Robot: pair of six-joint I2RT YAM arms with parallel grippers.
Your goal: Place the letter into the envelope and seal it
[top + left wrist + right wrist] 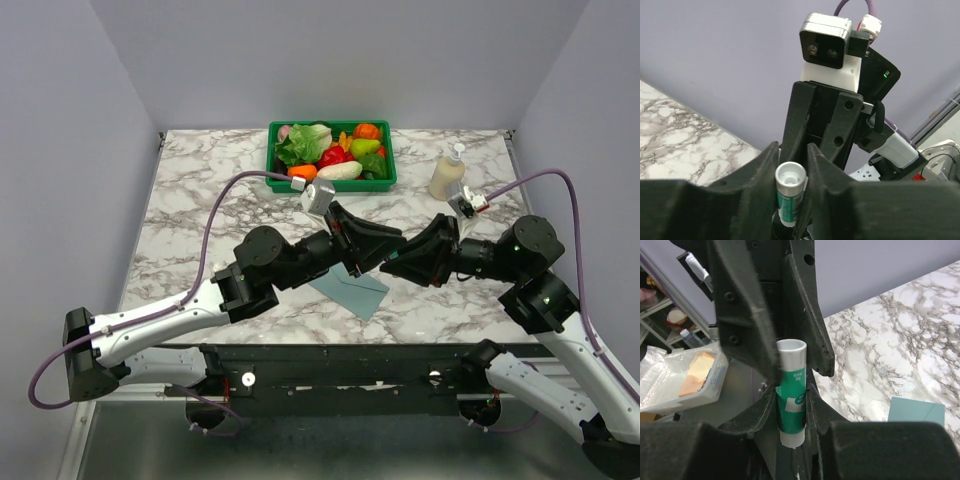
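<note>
Top external view is showing the marble desk (200,190) lying mostly bare on its left and right sides, leaving open room toward both side edges. Both arms are reaching inward and meeting nose to nose over the middle. A green basket (332,183) of toy produce is sitting at the far edge, with a soap bottle (447,175) to its right.

The envelope (355,292) is lying flat under the meeting point, near the front edge. Its long axis is running slantwise, and part of it is hidden by the arms.

The left gripper (791,160) and right gripper (791,390) are both closing narrowly on one glue stick (791,405), whose long axis is lying across the fingers.
</note>
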